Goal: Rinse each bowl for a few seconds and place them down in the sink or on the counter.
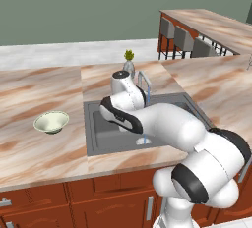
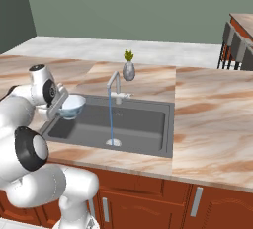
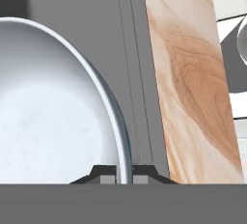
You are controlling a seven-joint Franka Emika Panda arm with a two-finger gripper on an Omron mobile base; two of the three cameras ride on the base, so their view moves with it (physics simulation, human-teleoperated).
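Pale blue-white bowl [image 2: 72, 106] sits at left centre of the right base view, held over the left end of the sink [image 2: 138, 124]. Gripper [image 3: 124, 174] is clenched on its rim: in the hand view the two dark finger tips at the bottom centre stand on either side of the thin rim edge, one inside the bowl, one outside. The bowl's white interior takes up the left half of that view; to its right run the grey sink wall and then a strip of the counter [image 3: 188, 83].

Faucet [image 2: 114, 86] stands at the back edge of the sink, centre of the right base view. A thin blue stream of water [image 2: 111, 122] falls from its spout to the drain [image 2: 113, 142] on the basin floor. The held bowl is to the left of the stream, apart from it (not under the water).

Cream-green bowl [image 1: 51, 122] rests upright on the counter at left centre of the left base view, left of the sink and apart from its edge.

Small grey vase [image 2: 128, 70] with a plant stands on the counter just behind the faucet, upper centre of the right base view.

The arm [image 1: 167, 124] crosses the sink in the left base view and hides the held bowl there.
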